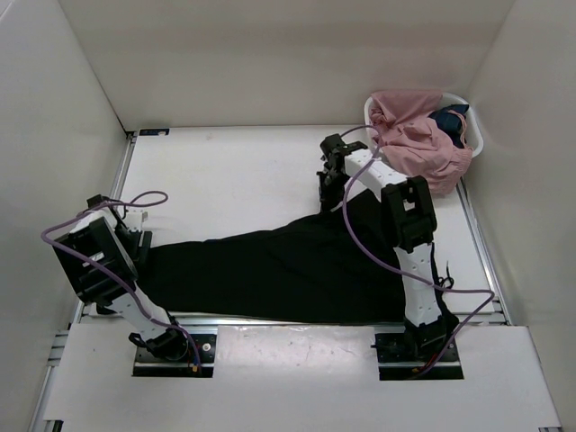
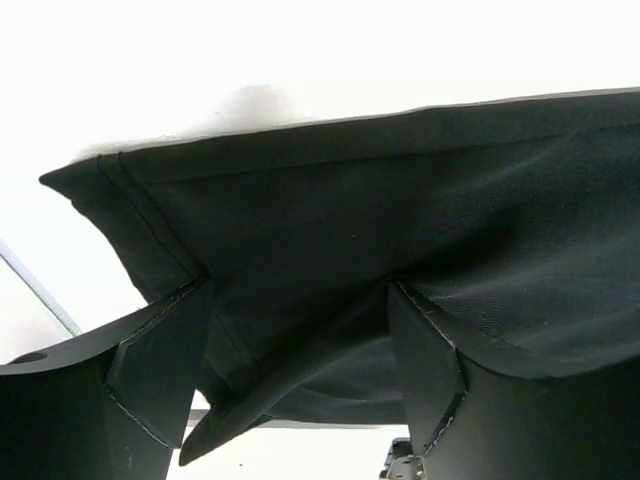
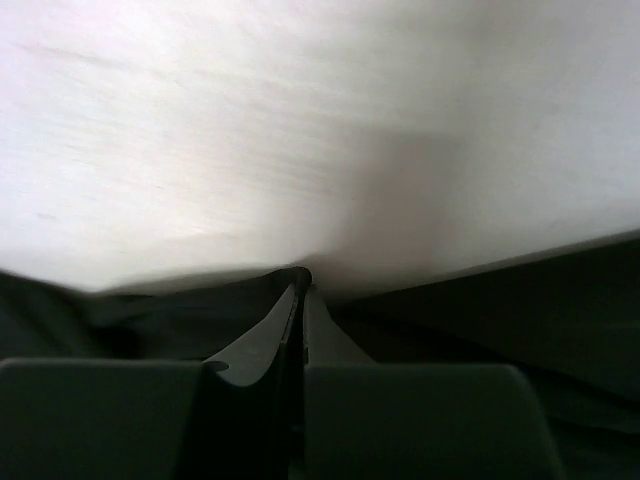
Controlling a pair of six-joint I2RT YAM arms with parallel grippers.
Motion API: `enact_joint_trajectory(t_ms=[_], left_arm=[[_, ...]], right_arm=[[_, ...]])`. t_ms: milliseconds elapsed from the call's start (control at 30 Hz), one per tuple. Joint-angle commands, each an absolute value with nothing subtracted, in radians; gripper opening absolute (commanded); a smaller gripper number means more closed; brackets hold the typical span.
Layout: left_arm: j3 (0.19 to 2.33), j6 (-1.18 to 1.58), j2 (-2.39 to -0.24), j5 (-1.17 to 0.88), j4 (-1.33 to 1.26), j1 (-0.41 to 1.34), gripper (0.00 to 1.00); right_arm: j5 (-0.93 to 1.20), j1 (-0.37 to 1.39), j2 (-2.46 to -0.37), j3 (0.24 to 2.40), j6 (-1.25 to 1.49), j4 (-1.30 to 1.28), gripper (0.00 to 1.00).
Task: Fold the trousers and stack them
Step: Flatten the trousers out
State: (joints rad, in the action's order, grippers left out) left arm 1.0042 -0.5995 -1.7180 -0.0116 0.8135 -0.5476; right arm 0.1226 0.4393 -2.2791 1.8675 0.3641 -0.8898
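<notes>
Wrist views only: left gripper [image 2: 300,288] agape over trousers [image 2: 450,200] — right gripper [image 3: 300,285] pinching.

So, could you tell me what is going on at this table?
Two robot arms are working on black trousers spread on the table. The left arm has open jaws either side of a leg end; the right arm has shut jaws at their far edge. Whether it pinches cloth is unclear. A pink garment lies in the corner basket.
</notes>
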Motion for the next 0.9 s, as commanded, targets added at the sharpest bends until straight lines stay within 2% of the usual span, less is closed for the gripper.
enact_joint_trajectory(t_ms=[0, 67, 167, 267, 300, 400, 567, 700, 733, 767, 800, 867], left_arm=[[0.901, -0.6, -1.767, 0.035, 0.749, -0.552, 0.81], [0.888, -0.6, -1.767, 0.049, 0.736, -0.552, 0.81], [0.867, -0.62, -1.755, 0.067, 0.726, -0.552, 0.81], [0.83, -0.62, -1.755, 0.097, 0.689, -0.552, 0.81], [0.821, -0.629, -1.767, 0.097, 0.678, -0.552, 0.81], [0.798, -0.629, -1.767, 0.097, 0.678, -0.552, 0.81], [0.788, -0.629, -1.767, 0.087, 0.678, -0.552, 0.81], [0.798, -0.638, -1.747, 0.1, 0.678, -0.552, 0.81], [0.798, -0.638, -1.738, 0.109, 0.69, -0.552, 0.81], [0.816, -0.638, -1.729, 0.109, 0.702, -0.552, 0.81], [0.833, -0.638, -1.718, 0.1, 0.719, -0.552, 0.81], [0.914, -0.647, -1.68, 0.074, 0.787, -0.552, 0.82]], right_arm=[[0.251, 0.39, -2.194, 1.979, 0.419, -0.827, 0.0], [0.252, 0.38, -2.13, 1.99, 0.466, -0.778, 0.0], [0.192, 0.365, -1.929, 1.857, 0.514, -0.594, 0.0], [0.121, 0.365, -1.621, 1.592, 0.564, -0.343, 0.0], [0.108, 0.365, -1.556, 1.436, 0.58, -0.205, 0.0], [0.043, 0.376, -1.347, 1.249, 0.615, -0.069, 0.0], [0.052, 0.44, -1.211, 1.051, 0.574, -0.121, 0.0], [0.069, 0.564, -1.326, 1.052, 0.436, -0.4, 0.0], [0.057, 0.59, -1.412, 1.092, 0.413, -0.554, 0.13], [0.025, 0.618, -1.449, 1.107, 0.4, -0.619, 0.33], [-0.01, 0.668, -1.475, 1.12, 0.382, -0.667, 0.6], [-0.079, 0.718, -1.476, 1.134, 0.382, -0.715, 0.87]])
